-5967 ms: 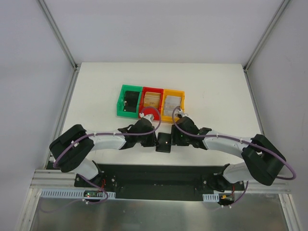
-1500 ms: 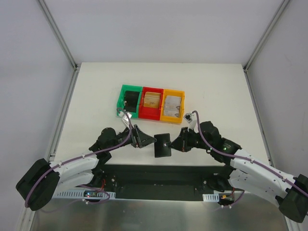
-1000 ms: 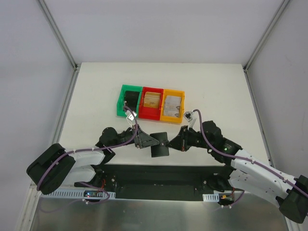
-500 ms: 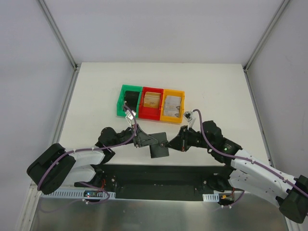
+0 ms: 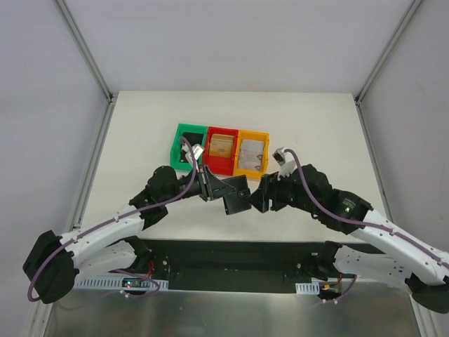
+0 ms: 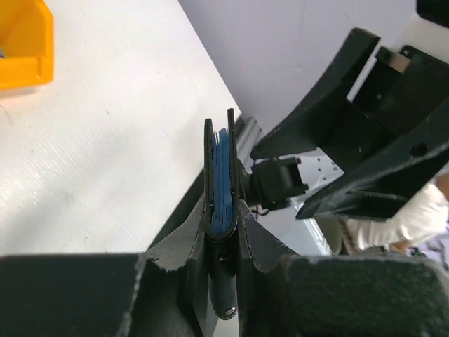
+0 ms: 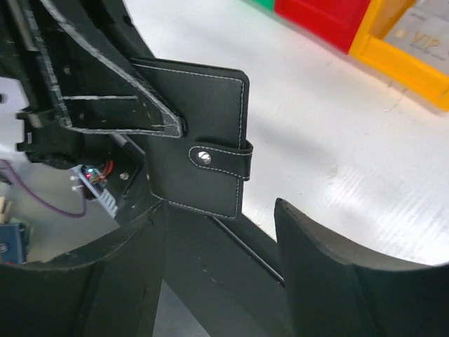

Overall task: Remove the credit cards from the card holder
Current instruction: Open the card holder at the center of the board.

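Black card holder (image 7: 210,112) clamped in left claw (image 6: 222,217), right claw (image 7: 221,210) spread wide, should pinch the tab (image 7: 219,160) squarely.

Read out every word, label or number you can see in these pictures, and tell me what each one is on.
"VIP": on the pale grey card in the yellow bin, seen in the right wrist view.
Smaller print beside it on that card: too blurred to read.
Tan card in the red bin: any print is too small to read.
Card holder: no text, only stitching and a snap stud.
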`<action>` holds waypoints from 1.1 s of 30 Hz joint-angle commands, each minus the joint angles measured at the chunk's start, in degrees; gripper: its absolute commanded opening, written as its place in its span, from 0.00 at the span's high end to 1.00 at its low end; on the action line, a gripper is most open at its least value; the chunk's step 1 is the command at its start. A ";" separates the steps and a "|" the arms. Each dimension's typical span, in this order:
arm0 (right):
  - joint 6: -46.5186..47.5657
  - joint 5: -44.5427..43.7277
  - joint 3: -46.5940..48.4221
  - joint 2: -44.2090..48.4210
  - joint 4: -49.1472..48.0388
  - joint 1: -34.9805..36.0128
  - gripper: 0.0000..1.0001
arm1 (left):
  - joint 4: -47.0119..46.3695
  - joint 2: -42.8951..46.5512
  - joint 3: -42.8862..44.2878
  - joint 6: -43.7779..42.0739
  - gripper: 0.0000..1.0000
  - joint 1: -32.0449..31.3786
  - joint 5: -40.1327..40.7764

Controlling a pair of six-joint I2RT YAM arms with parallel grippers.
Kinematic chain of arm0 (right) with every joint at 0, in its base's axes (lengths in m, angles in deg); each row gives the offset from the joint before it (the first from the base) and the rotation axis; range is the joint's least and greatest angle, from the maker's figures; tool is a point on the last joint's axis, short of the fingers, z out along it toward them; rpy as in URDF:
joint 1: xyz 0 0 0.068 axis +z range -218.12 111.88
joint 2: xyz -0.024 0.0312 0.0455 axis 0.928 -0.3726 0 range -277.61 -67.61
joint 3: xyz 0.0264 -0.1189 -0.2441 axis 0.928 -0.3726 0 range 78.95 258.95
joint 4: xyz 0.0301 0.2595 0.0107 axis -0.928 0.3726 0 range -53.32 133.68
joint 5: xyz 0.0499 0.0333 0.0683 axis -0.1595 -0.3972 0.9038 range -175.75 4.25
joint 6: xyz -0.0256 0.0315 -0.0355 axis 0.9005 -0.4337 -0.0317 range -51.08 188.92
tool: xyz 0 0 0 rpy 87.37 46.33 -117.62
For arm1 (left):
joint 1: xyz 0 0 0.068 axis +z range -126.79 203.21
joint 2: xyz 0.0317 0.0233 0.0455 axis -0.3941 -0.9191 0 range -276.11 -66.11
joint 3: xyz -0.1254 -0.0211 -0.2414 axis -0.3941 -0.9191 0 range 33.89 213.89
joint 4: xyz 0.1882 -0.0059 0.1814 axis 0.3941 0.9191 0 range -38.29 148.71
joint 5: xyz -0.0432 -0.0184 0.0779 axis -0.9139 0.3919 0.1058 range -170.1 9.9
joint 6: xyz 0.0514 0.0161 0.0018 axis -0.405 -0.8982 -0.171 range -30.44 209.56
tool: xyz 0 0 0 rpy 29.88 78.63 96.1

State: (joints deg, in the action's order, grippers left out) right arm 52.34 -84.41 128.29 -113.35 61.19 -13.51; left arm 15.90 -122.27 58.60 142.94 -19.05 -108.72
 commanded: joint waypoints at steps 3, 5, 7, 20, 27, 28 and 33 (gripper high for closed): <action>1.64 -18.99 9.45 -8.04 11.87 6.03 0.38 | 27.70 1.76 10.18 -9.35 1.00 -3.44 16.74; 1.46 -21.20 10.77 -9.45 12.05 7.17 0.38 | 30.52 1.23 11.50 -9.53 1.00 -4.40 20.17; 1.11 -22.78 12.26 -11.03 12.58 7.62 0.38 | 32.64 0.79 12.46 -9.62 1.00 -5.55 22.98; 1.02 -23.67 17.28 -20.53 11.52 9.81 0.42 | 36.85 0.53 16.86 -8.56 1.00 -8.98 28.27; 1.20 -22.26 18.95 -22.90 9.85 10.52 0.41 | 36.87 0.70 17.57 -7.77 1.00 -9.42 28.27; 1.28 -22.18 19.30 -23.43 9.77 10.60 0.42 | 36.87 0.70 17.74 -7.77 1.00 -9.51 28.36; 1.29 -21.73 20.53 -25.45 9.50 10.96 0.42 | 36.87 0.53 18.27 -7.51 1.00 -9.68 28.27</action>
State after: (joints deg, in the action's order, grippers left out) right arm 53.15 -106.31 145.93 -137.63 71.90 -3.09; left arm 53.93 -122.25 73.99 135.05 -28.01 -81.05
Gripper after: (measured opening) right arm 0.584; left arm 0.123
